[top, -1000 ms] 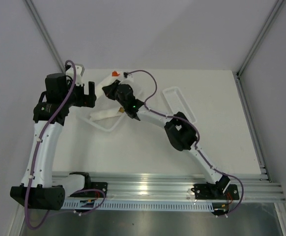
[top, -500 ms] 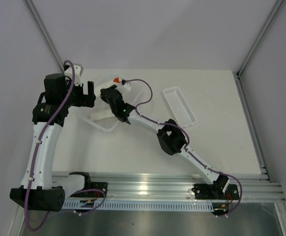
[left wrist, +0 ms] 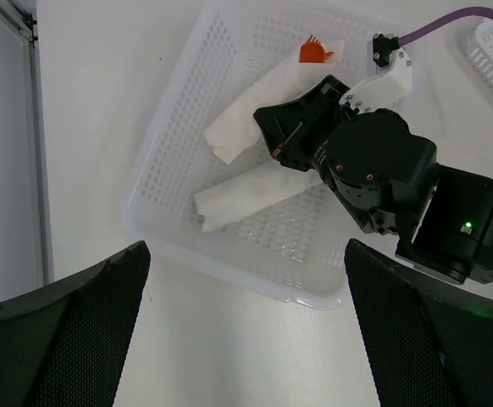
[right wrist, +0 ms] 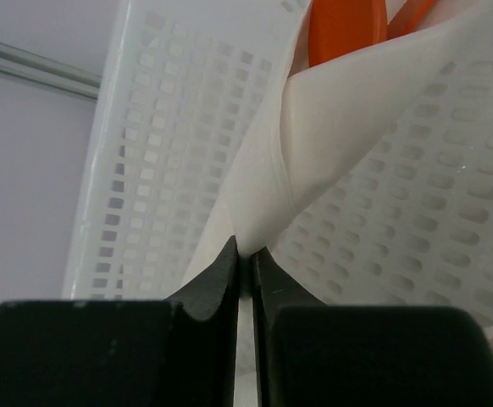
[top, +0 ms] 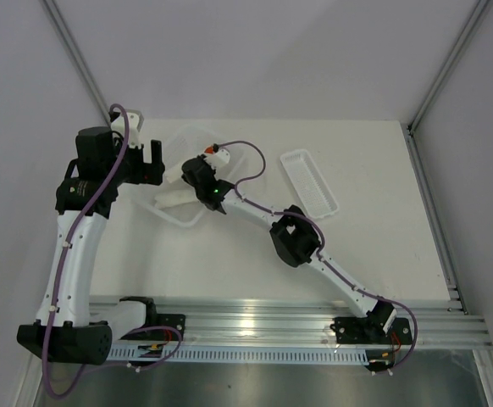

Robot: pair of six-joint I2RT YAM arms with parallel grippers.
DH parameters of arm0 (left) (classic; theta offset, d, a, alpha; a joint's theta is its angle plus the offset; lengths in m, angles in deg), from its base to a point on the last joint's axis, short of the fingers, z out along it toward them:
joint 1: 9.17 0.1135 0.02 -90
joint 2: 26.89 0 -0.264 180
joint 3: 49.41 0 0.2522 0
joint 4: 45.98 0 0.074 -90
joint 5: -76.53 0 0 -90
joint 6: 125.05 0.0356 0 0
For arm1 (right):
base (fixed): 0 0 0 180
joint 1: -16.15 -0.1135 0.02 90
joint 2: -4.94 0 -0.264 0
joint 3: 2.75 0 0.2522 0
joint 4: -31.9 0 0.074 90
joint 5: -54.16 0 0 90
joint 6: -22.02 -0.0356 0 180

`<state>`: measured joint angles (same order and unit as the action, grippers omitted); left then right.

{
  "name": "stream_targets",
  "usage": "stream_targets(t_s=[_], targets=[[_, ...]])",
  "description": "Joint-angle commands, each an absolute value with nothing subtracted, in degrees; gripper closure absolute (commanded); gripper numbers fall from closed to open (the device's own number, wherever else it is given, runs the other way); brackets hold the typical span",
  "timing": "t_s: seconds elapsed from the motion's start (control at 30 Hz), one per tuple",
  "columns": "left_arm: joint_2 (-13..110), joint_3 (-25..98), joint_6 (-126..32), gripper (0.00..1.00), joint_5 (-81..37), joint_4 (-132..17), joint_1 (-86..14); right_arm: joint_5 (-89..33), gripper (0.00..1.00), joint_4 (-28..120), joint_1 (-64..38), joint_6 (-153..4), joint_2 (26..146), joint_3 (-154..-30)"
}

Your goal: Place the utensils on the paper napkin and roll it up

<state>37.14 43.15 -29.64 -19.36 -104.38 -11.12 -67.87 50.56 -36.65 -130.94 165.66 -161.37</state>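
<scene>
My right gripper (right wrist: 245, 251) pinches the rolled paper napkin (left wrist: 248, 106), orange utensils (left wrist: 314, 52) poking out, inside the basket (left wrist: 177, 127) near the far-left corner of the table (top: 382, 237). My left gripper (left wrist: 246, 335) hangs released, jaws wide, above it.

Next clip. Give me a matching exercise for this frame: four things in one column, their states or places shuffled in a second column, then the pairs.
1 left gripper
2 right gripper
3 utensils
4 narrow tray

A orange, poking out of the napkin
B open, holding nothing
C on the table, right of the basket
D shut on the napkin

Pairs: 1-B, 2-D, 3-A, 4-C
</scene>
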Motion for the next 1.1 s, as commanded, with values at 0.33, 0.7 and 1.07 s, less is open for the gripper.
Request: stream_targets(t_s=[0.33, 0.7, 1.07], targets=[[36.31, 44.77, -30.48, 0.01, -19.36, -102.72, -10.4, -66.87, 1.0, 51.73, -33.51, -128.7, 154.96, -149.4], [36.31, 44.77, -30.39, 0.01, -19.72, -102.72, -10.4, -65.28, 1.0, 44.08, -34.13, -137.05, 164.45, -159.77], [36.75, 45.38, -30.66, 0.01, -19.71, -102.98, -10.4, -66.78, 0.99, 53.56, -34.04, -137.06, 167.45, -164.61]])
